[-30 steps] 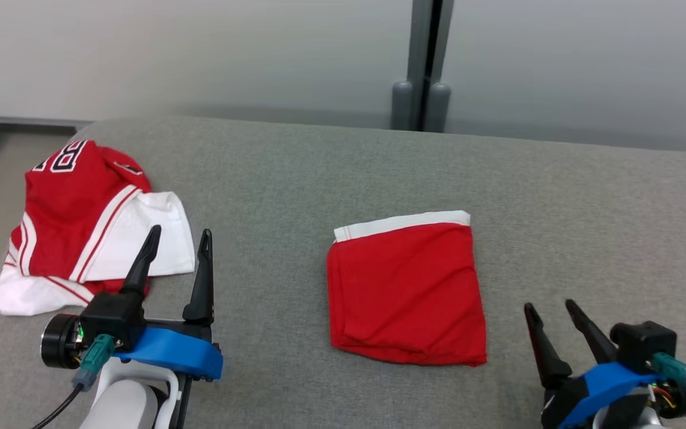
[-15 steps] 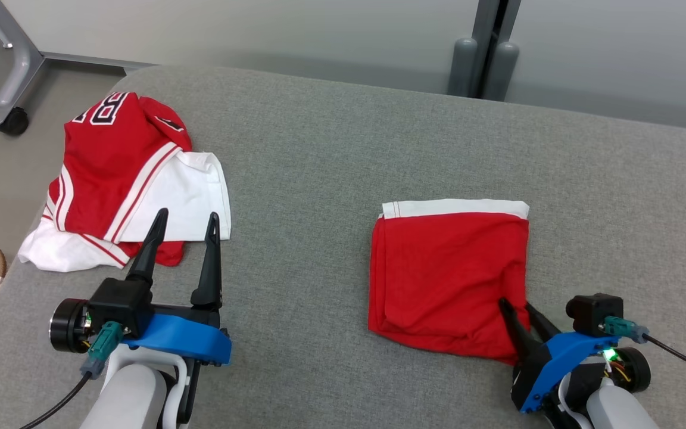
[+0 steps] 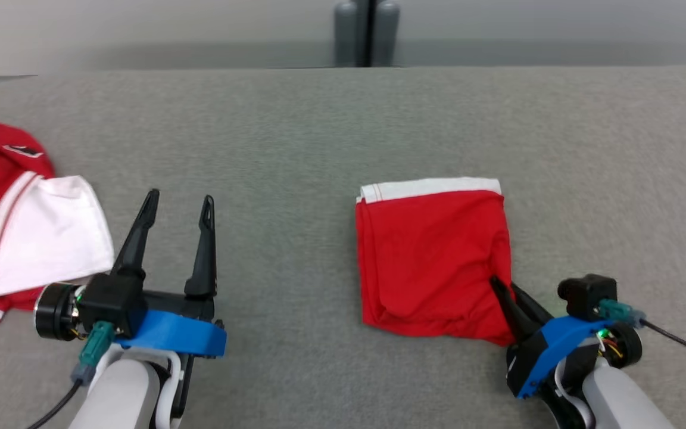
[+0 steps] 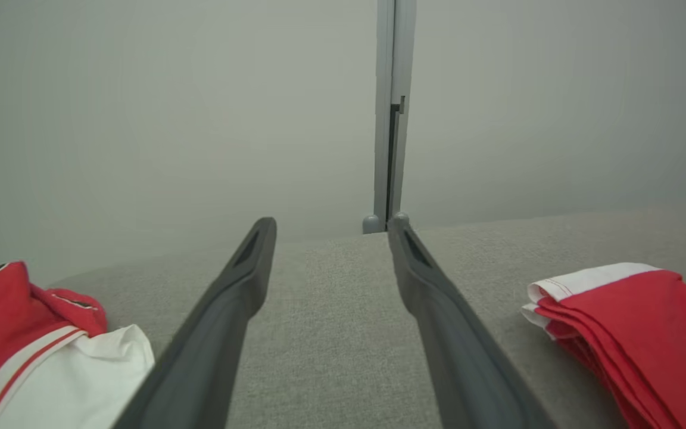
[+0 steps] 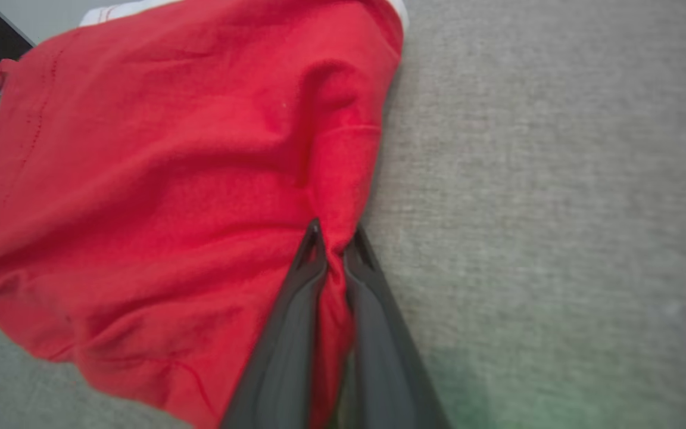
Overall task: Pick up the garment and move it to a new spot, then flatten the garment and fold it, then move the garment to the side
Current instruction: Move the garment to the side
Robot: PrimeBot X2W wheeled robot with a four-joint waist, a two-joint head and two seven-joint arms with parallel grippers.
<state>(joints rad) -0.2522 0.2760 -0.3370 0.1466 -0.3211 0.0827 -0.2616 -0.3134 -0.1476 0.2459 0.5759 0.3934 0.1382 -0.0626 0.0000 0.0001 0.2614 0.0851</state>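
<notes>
Right wrist view: right hand (image 5: pixel 333 240) closed, pinching the red garment (image 5: pixel 170 179) at its edge.

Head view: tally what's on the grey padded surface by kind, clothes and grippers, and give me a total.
folded red garment: 1
crumpled red-and-white jersey heap: 1
grippers: 2, the left gripper open, the right gripper pinching the folded garment's corner
total: 4

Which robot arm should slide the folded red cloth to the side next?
Right. The right gripper is pinched shut on the near right corner of the folded red garment with the white band. The left gripper stands open over the grey fabric table, apart from that garment.
</notes>
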